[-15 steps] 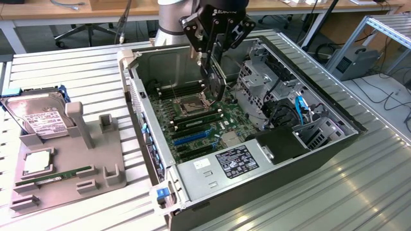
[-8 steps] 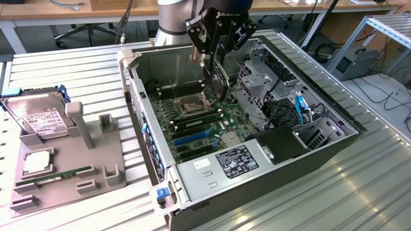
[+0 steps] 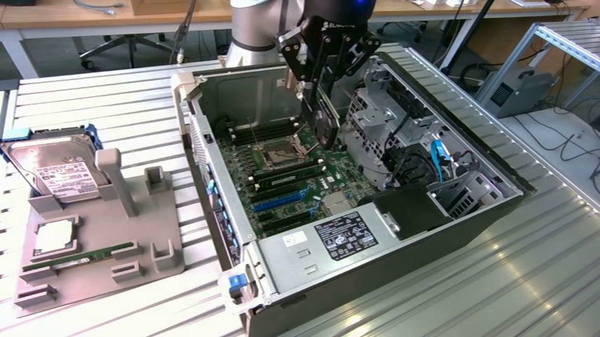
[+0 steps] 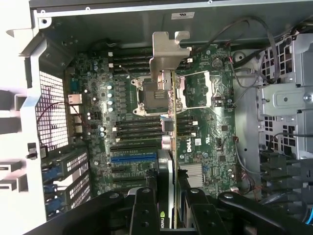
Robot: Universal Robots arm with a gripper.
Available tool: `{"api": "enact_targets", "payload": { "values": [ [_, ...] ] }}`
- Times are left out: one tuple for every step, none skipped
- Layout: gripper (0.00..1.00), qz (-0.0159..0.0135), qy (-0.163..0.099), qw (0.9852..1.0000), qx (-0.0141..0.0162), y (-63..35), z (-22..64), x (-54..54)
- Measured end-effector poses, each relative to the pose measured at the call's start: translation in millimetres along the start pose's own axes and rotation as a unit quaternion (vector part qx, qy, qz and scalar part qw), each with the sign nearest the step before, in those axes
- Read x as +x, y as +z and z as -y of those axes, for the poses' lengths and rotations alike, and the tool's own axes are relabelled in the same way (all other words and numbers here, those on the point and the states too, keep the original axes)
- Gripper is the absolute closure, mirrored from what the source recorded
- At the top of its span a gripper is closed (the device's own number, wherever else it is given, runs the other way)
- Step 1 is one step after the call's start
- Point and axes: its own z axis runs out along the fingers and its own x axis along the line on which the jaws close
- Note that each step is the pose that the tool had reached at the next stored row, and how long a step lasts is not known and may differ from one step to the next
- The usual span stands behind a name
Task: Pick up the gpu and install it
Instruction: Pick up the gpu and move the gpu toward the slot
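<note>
Claw [image 3: 315, 95] hung over the open PC case [image 3: 201, 140], fingers closed in partway and pinched on the gpu [image 3: 324, 125]. The card was clamped between them, held on edge, nothing else in the grip. The gpu was up in the air inside the case opening, above the motherboard [image 3: 281, 179], approx. over the CPU socket [image 3: 281, 149] and the slots next to it. It looked clear of the board, but I couldn't tell for sure.

In the wrist view the card showed edge-on, a thin line running away from the black fingers [image 4: 144, 205] that sat on either side of it. Its silver end bracket [image 4: 168, 54] was at the far end from the grip. A blue slot [image 4: 133, 158] lay just to one side of the card's line, not under it.

Off to the exterior view's left, well apart from the case, a grey holder [image 3: 140, 232] sat on the slatted table [image 3: 525, 281]. A hard drive [image 3: 56, 175] was propped in it and a memory stick [image 3: 80, 258] lay flat in it.
</note>
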Motion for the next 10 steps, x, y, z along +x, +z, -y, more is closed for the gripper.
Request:
{"api": "enact_targets", "payload": {
  "values": [
    [0.73,0.0,0.0,1.0,0.0,1.0,-0.1,-1.0],
    [0.73,0.0,0.0,1.0,0.0,2.0,-0.1,-1.9],
    [0.73,0.0,0.0,1.0,0.0001,2.9,-0.1,-2.7],
    [0.73,-0.0001,0.0,1.0,0.0001,3.9,-0.2,-3.5],
    [0.73,-0.0001,0.0,1.0,0.0001,4.8,-0.2,-4.2],
    [0.73,0.0,0.0,1.0,0.0001,6.0,-0.2,-5.0],
    [0.73,0.0,0.0,1.0,0.0,6.9,-0.2,-5.7],
    [0.73,0.0,0.0,1.0,0.0001,7.9,-0.3,-6.6],
    [0.73,0.0,0.0,1.0,0.0001,8.9,-0.3,-7.4],
    [0.73,0.0,0.0,1.0,0.0,10.0,-0.3,-8.2]
  ]
}}
